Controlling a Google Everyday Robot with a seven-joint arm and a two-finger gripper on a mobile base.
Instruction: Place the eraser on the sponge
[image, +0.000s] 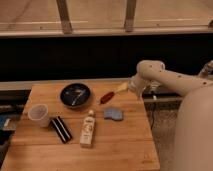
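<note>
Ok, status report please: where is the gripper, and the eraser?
Gripper open, empty, at table's right edge near brush. Eraser flat on table, not yet picked. Sponge bare. Bottle lies between eraser and sponge.

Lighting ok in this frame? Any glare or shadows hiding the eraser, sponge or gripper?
Camera view: warm, even light on the table, only soft shadows; no glare on the eraser or sponge, both stand out. Camera view: near-black band behind the table; the gripper, at the table's rear edge, picture right, by the brush, blends into the pale arm.
</note>
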